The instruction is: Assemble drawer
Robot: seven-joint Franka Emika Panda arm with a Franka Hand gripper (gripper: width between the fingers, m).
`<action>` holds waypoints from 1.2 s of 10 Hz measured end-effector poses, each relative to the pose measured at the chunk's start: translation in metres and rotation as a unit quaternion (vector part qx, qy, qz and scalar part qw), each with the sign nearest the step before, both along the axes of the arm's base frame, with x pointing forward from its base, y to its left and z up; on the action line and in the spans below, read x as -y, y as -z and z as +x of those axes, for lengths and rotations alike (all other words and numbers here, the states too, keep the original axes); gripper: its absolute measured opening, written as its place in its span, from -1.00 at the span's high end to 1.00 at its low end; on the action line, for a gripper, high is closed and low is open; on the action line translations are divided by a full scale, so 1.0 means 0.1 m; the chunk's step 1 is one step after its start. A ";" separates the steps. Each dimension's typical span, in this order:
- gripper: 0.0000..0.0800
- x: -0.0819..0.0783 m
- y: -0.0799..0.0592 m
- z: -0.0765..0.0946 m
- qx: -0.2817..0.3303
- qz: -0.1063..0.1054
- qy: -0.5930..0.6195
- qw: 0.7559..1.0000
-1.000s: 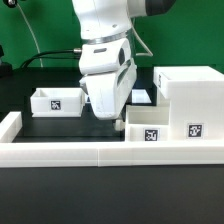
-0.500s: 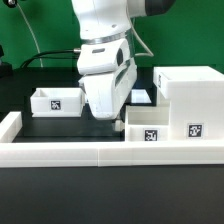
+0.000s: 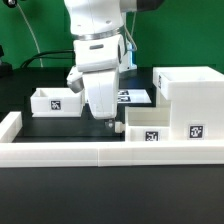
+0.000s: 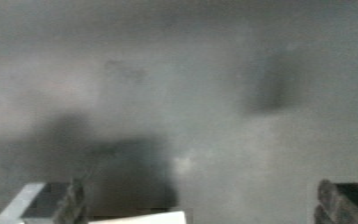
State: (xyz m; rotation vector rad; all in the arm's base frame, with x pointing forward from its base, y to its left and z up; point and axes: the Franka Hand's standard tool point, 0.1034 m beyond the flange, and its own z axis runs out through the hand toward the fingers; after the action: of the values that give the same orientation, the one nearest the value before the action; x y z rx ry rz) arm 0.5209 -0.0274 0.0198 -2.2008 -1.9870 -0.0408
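Closest in, the near tray [image 3: 150, 128] sits open side up against the housing [image 3: 195, 92] on the exterior view's right, tagged wall facing forward, though I can't tell how far in it is. My gripper [image 3: 106, 117] hangs low just beside it, fingers [image 4: 51, 200] spread wide, nothing held. Farther back on the exterior view's left, the loose tray [image 3: 55, 101] lies upright, long axis across the view. It looks like light, stiff, slick plastic, so I'd pinch one thin wall.

On the counter [image 3: 50, 128], one tray [image 3: 55, 100] lies toward the exterior view's left edge; the housing [image 3: 190, 95] stands at the right edge, the second tray [image 3: 148, 128] just beside it.
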 end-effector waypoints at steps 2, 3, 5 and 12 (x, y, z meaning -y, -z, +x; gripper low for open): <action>-0.62 0.00 0.00 0.00 0.000 0.000 0.000 1.000; -0.62 0.03 0.01 -0.01 0.001 0.003 -0.020 1.000; -0.62 0.15 0.06 -0.02 0.005 0.009 -0.051 0.999; -0.62 0.07 -0.04 0.19 0.012 0.009 -0.045 0.999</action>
State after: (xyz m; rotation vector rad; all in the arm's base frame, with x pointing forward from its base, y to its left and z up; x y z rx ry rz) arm 0.5402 -0.0341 0.0240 -2.1069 -2.0878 -0.0717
